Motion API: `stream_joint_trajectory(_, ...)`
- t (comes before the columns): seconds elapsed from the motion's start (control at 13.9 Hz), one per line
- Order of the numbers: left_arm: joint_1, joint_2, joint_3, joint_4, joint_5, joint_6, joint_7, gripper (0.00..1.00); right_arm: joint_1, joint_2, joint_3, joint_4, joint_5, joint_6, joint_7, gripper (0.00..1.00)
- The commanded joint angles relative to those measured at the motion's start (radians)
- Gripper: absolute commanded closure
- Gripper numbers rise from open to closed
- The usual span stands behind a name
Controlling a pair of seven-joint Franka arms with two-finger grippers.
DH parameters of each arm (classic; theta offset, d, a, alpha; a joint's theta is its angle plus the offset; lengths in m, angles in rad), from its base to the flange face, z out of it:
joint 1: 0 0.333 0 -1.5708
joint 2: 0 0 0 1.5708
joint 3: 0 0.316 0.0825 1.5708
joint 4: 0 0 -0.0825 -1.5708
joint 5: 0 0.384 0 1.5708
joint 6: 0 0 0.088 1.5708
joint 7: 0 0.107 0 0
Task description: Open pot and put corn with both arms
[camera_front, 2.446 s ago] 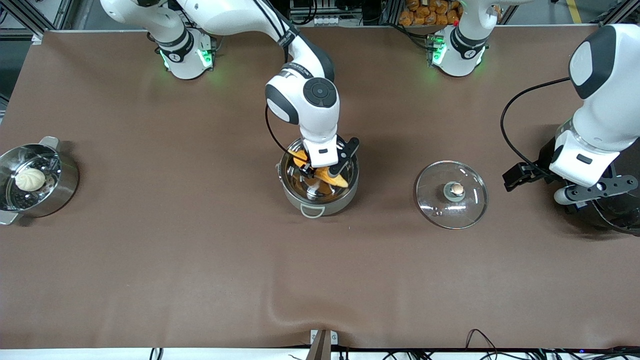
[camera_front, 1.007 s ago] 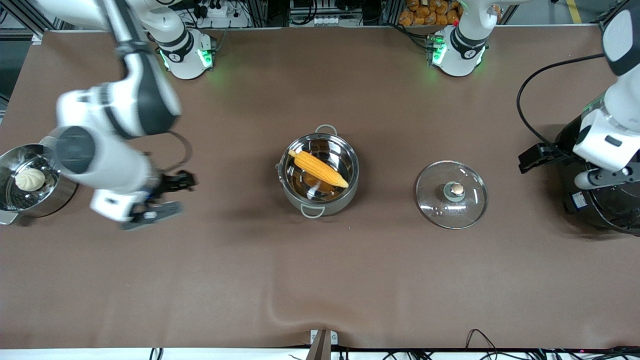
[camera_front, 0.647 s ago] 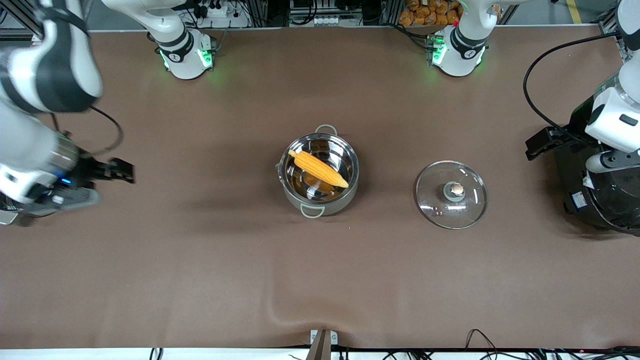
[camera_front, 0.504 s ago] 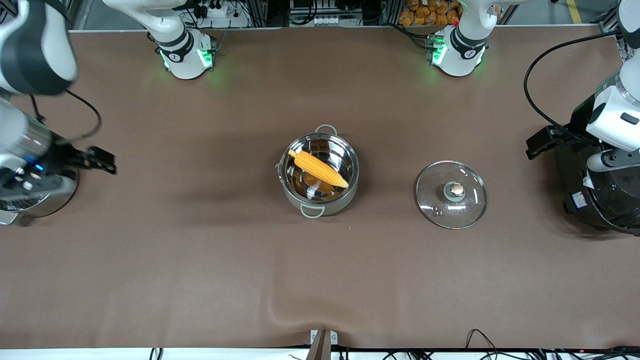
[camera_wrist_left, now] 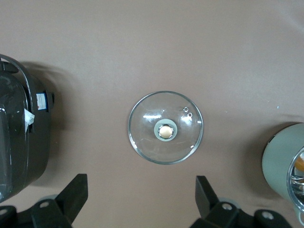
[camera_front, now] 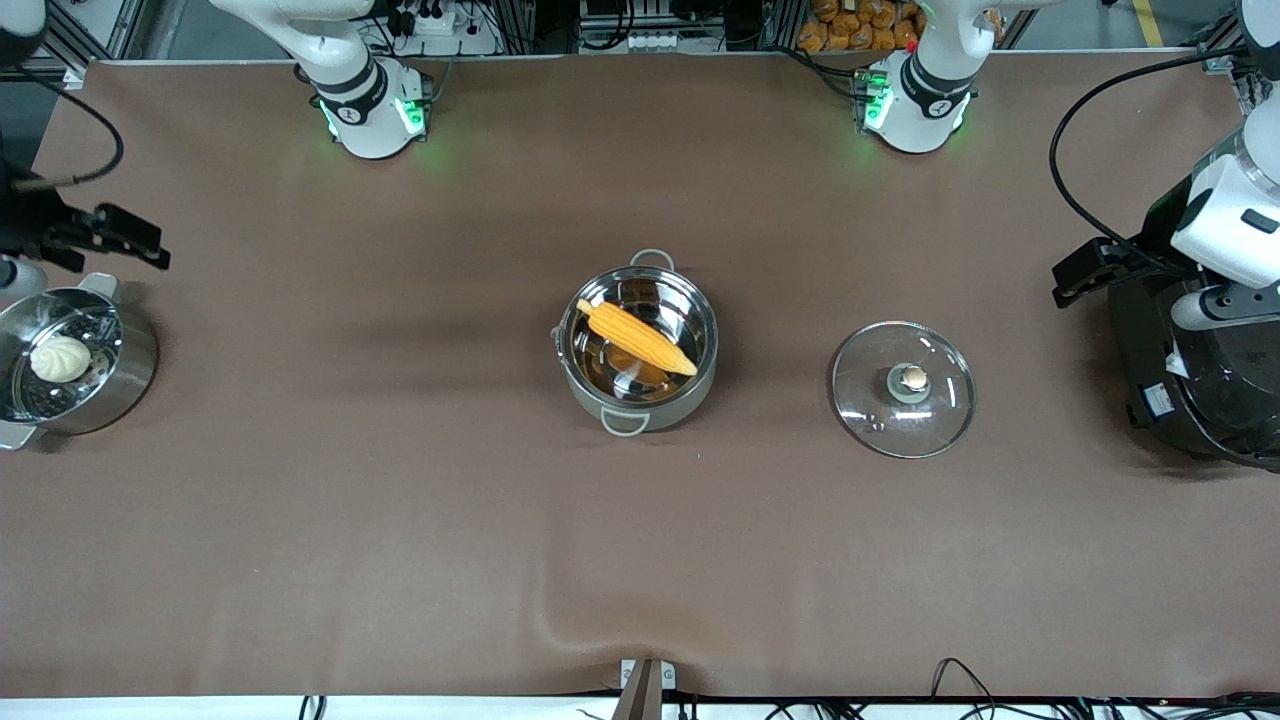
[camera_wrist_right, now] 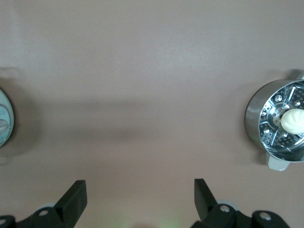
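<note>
The steel pot [camera_front: 637, 392] stands open in the middle of the table. The yellow-orange corn [camera_front: 636, 337] lies slanted inside it. The glass lid [camera_front: 903, 389] with its tan knob lies flat on the table beside the pot, toward the left arm's end; it also shows in the left wrist view [camera_wrist_left: 183, 123]. My left gripper [camera_wrist_left: 140, 199] is open and empty, high over the table between the lid and the rice cooker. My right gripper [camera_wrist_right: 140, 199] is open and empty, high over bare table beside the steamer pot [camera_wrist_right: 266, 118].
The steamer pot [camera_front: 130, 375] with a white bun [camera_front: 60, 357] stands at the right arm's end. The large black rice cooker [camera_front: 1200, 390] stands at the left arm's end, partly under the left arm. The pot's edge shows in the left wrist view [camera_wrist_left: 280, 161].
My right gripper let go of the corn in the pot, then swung away to the right arm's end by the steamer pot. The left arm rose slightly over the rice cooker.
</note>
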Motion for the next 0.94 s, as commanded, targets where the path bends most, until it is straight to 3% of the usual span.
stream_joint_trajectory(0.0,0.005,-0.010,-0.004,0.008,-0.009,-0.021,0.026,0.00,-0.029,-0.008,0.046,0.024,-0.023,-0.011,0.026,0.00)
stream_joint_trajectory(0.86,0.008,-0.011,-0.004,0.008,-0.017,-0.039,0.084,0.00,-0.034,0.007,0.045,0.045,-0.023,-0.003,0.025,0.00)
